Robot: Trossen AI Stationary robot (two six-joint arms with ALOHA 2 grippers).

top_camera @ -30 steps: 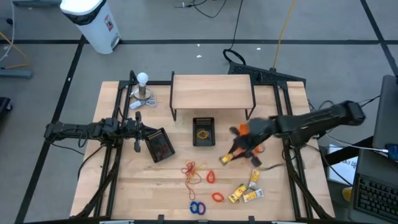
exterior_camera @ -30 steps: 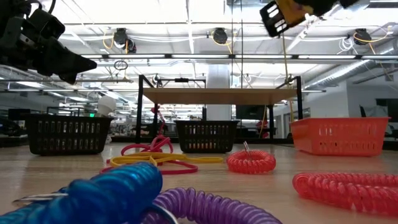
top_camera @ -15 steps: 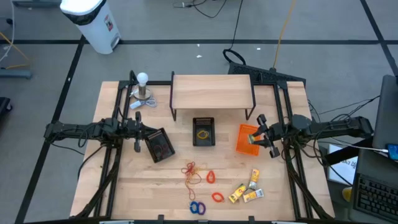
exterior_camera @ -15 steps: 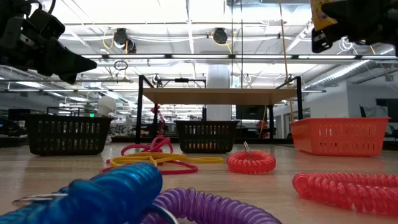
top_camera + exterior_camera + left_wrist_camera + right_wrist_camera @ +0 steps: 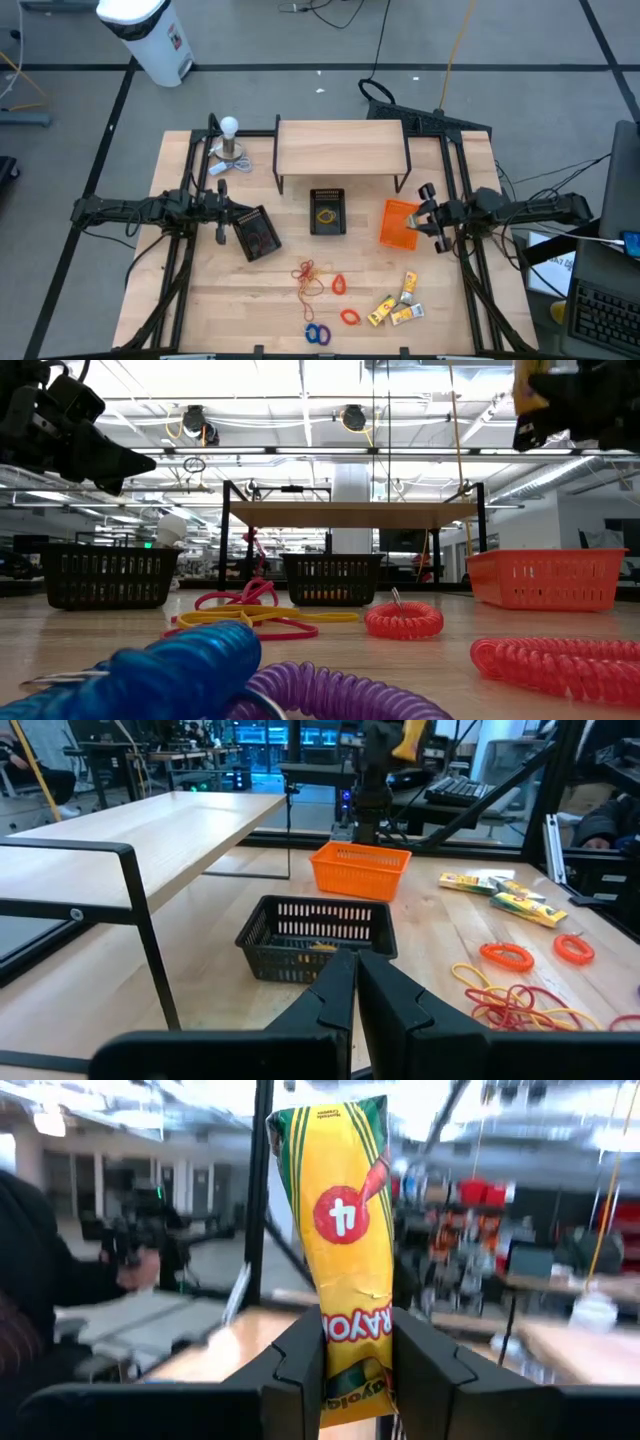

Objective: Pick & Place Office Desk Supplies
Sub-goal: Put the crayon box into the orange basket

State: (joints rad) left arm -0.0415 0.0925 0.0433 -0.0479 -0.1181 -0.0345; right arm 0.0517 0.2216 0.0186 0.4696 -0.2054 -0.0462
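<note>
R claw (image 5: pixel 345 1355) w/ crayon pkt (image 5: pixel 345 1230), prob. over bin (image 5: pixel 399 224)

**Workshop room around the table**

Grey floor (image 5: pixel 300 60) crossed by dark lines; a white bin (image 5: pixel 150 35) at upper left. In the low view, ceiling lights (image 5: pixel 270 380) glow above, with desks and shelving behind.

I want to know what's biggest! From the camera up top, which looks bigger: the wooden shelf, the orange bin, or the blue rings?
1. Wooden shelf, largest.
2. Orange bin.
3. Blue rings, smallest.
</note>
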